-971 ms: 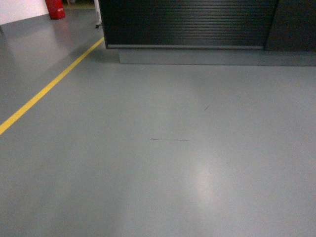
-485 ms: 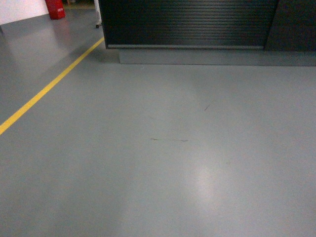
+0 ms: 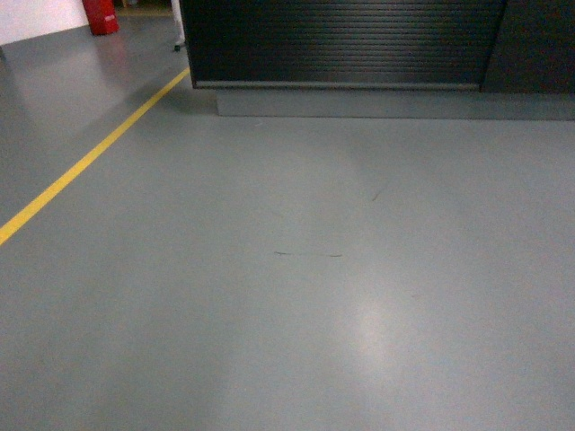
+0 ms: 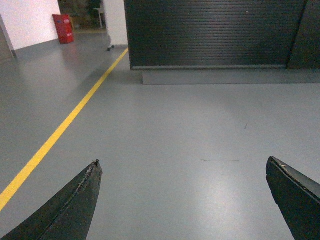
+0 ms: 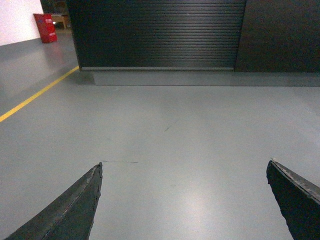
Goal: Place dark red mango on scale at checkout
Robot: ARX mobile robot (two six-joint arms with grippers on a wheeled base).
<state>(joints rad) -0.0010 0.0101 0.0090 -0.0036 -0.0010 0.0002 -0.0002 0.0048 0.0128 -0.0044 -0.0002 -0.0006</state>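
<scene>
Head view: the camera is looking down across a grey floor (image 3: 296, 296) toward the checkout (image 3: 341, 45), of which only the horizontally ribbed black front panel and its grey plinth are showing along the upper edge. A yellow line (image 3: 90, 162) is running diagonally over the floor to the left of the checkout, and a red object (image 3: 101, 15) is standing beyond the checkout's left end, too cropped to identify. Neither arm is appearing in this view.

Left wrist view: the left gripper (image 4: 182, 200) is hanging above bare floor short of the checkout, its two dark fingers (image 4: 75, 205) spread wide apart and nothing lying between them. The yellow line is passing to the left of the fingers toward the checkout's left corner.

Right wrist view: the right gripper (image 5: 182, 200) is likewise facing the checkout with its fingers (image 5: 75, 207) splayed wide and holding nothing; a smooth dark panel (image 5: 280, 35) is adjoining the ribbed front on its right.

The dark red mango and the scale are not appearing in any view, so the mango's position relative to either gripper cannot be told. The checkout's top is lying outside every frame, and no containers are showing.
</scene>
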